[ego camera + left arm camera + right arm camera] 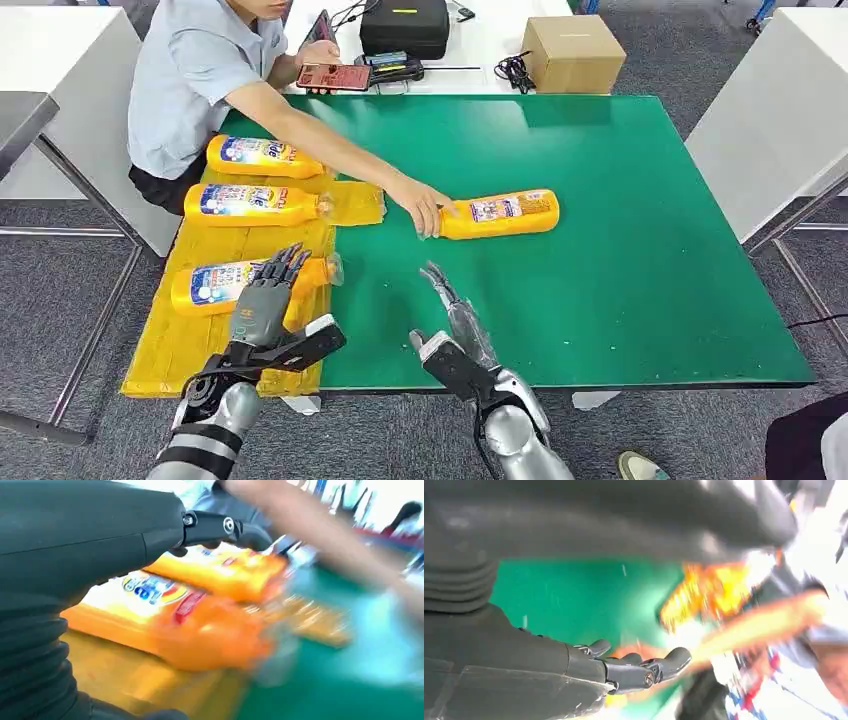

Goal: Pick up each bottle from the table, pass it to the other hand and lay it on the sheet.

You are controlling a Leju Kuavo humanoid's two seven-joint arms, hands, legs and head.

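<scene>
Four bottles [498,213], one sheet [200,350], one cardboard box [573,54]

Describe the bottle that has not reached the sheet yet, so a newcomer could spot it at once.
On the green table, look right of the yellow sheet along its left edge. The bottle lies on its side on bare green, a person's hand at its cap end. The three other bottles all lie on the sheet.

Grey carpet floor [60,300], white tables [770,120] around
</scene>
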